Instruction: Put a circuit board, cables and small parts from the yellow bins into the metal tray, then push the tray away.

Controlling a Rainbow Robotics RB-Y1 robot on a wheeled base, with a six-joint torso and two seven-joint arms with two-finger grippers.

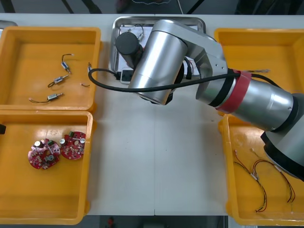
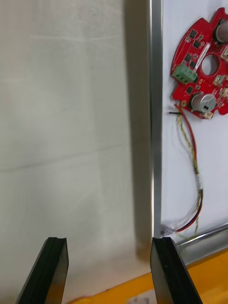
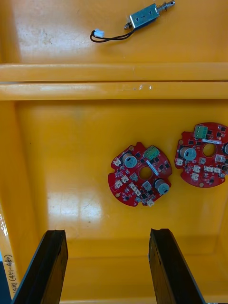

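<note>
At the far left, the left far yellow bin (image 1: 50, 31) is seen with several small metal parts (image 1: 59, 80) scattered in it, each trailing a thin wire. Nearer the robot, the left near yellow bin (image 1: 47, 116) holds two round red circuit boards (image 1: 45, 154), laid flat side by side and almost touching. The left gripper (image 3: 108, 232) is held above this bin, its fingers spread wide with nothing between them. Both boards are seen beyond its fingertips. Past the bin's rim, a boxy metal part with a black lead (image 3: 145, 15) is seen in the neighbouring bin.

A bare strip of light table (image 1: 156, 156) lies between the bins. At its far edge the metal tray (image 1: 156, 20) is placed, partly covered by the right arm (image 1: 161, 57), which is stretched across from the right. The right gripper (image 2: 110, 240) is held over the table just outside the tray's rim, its fingers wide apart and nothing gripped. Inside the tray, which is white, a red circuit board (image 2: 204, 71) is laid flat. A red and yellow cable (image 2: 190, 156) runs from the board's edge to the tray's corner.

At the right, the right far yellow bin (image 1: 256, 35) is largely hidden by the arm. In the right near yellow bin (image 1: 228, 190), thin cables (image 1: 266, 180) are spread loosely.
</note>
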